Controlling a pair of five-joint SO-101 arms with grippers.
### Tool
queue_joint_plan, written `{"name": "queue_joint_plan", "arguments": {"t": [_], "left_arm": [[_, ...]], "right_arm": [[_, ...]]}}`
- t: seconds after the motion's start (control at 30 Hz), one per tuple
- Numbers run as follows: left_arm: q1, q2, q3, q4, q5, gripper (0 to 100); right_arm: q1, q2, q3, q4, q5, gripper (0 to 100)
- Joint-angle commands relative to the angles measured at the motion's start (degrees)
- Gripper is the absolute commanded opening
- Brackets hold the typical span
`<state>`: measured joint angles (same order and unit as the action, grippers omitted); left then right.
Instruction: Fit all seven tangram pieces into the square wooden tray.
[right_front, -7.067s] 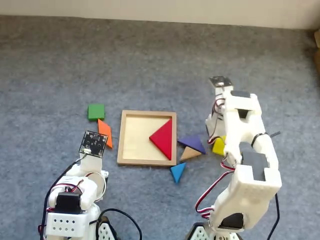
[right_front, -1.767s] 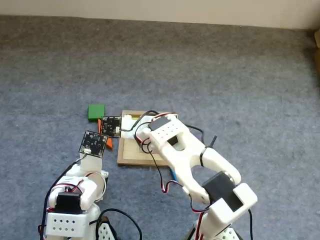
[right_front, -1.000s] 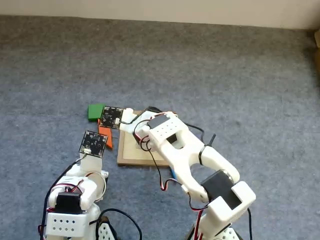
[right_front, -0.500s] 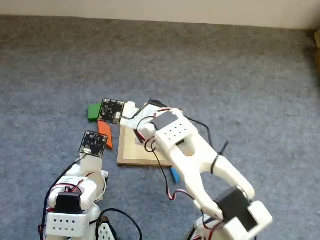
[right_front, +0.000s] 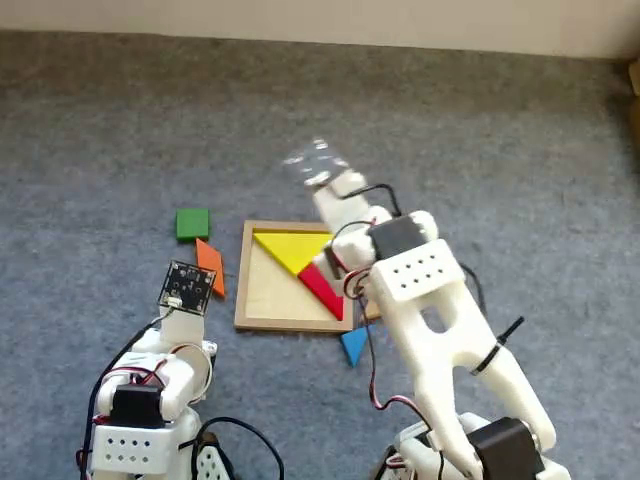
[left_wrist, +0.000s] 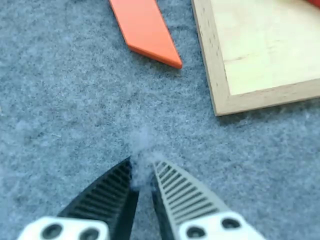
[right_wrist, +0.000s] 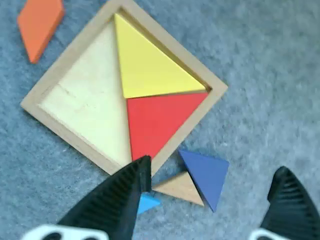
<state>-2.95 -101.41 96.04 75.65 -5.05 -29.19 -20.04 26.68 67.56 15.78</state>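
Right end effector (right_wrist: 212, 172): spread wide, empty, beyond the tray's (right_front: 243, 275) 3 o'clock edge.
Left end effector (left_wrist: 144, 167): pinched together, empty, at the tray's 8 o'clock.
Bench (right_front: 500, 150): grey felt, with a pale wall beyond.
Pieces: yellow triangle (right_front: 290, 248) and red triangle (right_front: 322, 285) in the tray; five outside.
Hidden: the right arm covers some pieces from above.

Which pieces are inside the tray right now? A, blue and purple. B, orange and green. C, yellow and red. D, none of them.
C: the yellow triangle and the red triangle lie inside the tray, while the orange piece and the green square sit outside it.
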Motion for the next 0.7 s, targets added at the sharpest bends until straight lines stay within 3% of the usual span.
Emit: {"name": "queue_joint_plan", "arguments": {"t": [0.0, 0.2, 0.67], "left_arm": [[-0.5, -2.9, 1.1, 0.4, -0.4, 1], [-0.5, -2.9, 1.1, 0.4, -0.4, 1], [-0.5, -2.9, 1.1, 0.4, -0.4, 1]], "right_arm": [[3.1, -2.3, 1.9, -0.1, -7.5, 35.4], [5.5, -2.3, 5.6, -1.7, -8.9, 35.4], [6.2, 8.9, 5.4, -2.2, 6.1, 35.5]]}}
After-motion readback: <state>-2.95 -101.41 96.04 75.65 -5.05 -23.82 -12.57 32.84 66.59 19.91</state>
